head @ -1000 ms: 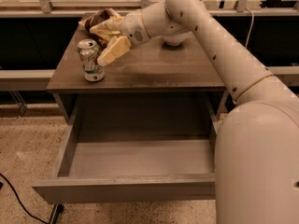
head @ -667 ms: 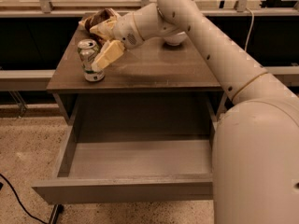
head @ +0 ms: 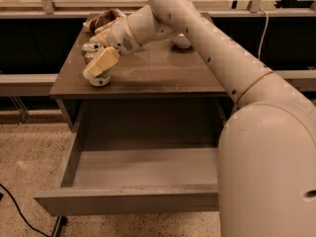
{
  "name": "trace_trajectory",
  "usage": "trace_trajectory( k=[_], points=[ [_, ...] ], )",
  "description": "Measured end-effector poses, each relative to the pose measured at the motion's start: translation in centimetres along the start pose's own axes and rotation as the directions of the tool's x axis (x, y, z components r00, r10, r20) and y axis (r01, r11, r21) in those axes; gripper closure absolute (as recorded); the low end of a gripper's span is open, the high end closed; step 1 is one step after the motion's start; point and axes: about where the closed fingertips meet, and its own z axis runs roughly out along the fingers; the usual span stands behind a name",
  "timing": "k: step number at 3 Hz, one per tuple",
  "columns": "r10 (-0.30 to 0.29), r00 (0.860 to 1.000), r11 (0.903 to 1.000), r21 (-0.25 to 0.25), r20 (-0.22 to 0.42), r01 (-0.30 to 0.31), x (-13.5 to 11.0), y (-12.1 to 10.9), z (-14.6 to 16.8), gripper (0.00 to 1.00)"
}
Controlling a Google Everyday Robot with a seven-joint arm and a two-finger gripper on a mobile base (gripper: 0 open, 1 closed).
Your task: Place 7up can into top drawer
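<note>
Obs.: the pincer (head: 97, 56) is being held low over the left front part of the table (head: 163, 74), reached in from the right by the arm.

The 7up can (head: 92, 49) is being seen at the pincer itself. It is standing on the table with its long axis upright, its silver top showing just behind the pincer's near side and its base showing just below it. The middle of the can is being covered by the pincer. The pincer is still open around the can, not yet clamped on it.

The top drawer (head: 128, 201) is being held pulled out, below and in front of the pincer, with its floor showing. Judgement: the coming move is being governed by this relation, a lift off the table, then a carry forward and down into the drawer.

A snack bag (head: 105, 19) is lying just behind the pincer.

Labels: no writing can be read; only a green band is being made out at the can's base.
</note>
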Motion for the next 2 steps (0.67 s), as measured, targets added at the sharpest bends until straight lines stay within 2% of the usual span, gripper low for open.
trace_trajectory(
  k=[2],
  points=[
    [0.093, 0.994, 0.9952, 0.025, 0.062, -0.095, -0.85, -1.43, -1.85, 0.64]
  ],
)
